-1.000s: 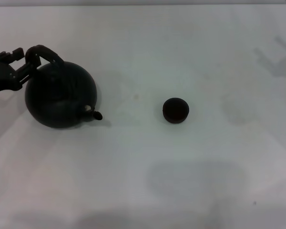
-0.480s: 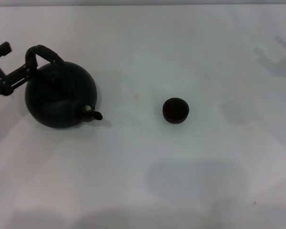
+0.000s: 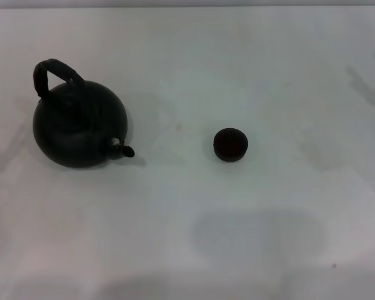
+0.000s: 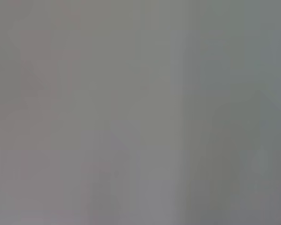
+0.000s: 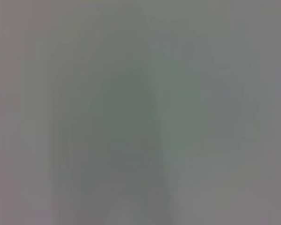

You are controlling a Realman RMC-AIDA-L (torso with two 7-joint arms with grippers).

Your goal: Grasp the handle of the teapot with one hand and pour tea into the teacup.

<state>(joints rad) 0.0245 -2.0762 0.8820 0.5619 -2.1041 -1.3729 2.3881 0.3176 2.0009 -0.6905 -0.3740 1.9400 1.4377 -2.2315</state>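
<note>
The large round black teapot [image 3: 79,125] stands on the white table at the left in the head view, its short spout [image 3: 124,149] pointing toward the right front. Its dark arched handle [image 3: 52,74] rises over the far left side of the pot, free of any grip. The tiny dark teacup [image 3: 230,144] stands upright near the middle of the table, well to the right of the spout. Neither gripper shows in any view. Both wrist views show only plain grey surface.
The white table [image 3: 194,237] fills the head view, with faint shadows at the right edge and near the front.
My left gripper, which was at the teapot's handle a second ago, has let go and drawn back to the left, out of the head view. The teapot and teacup have not moved.
</note>
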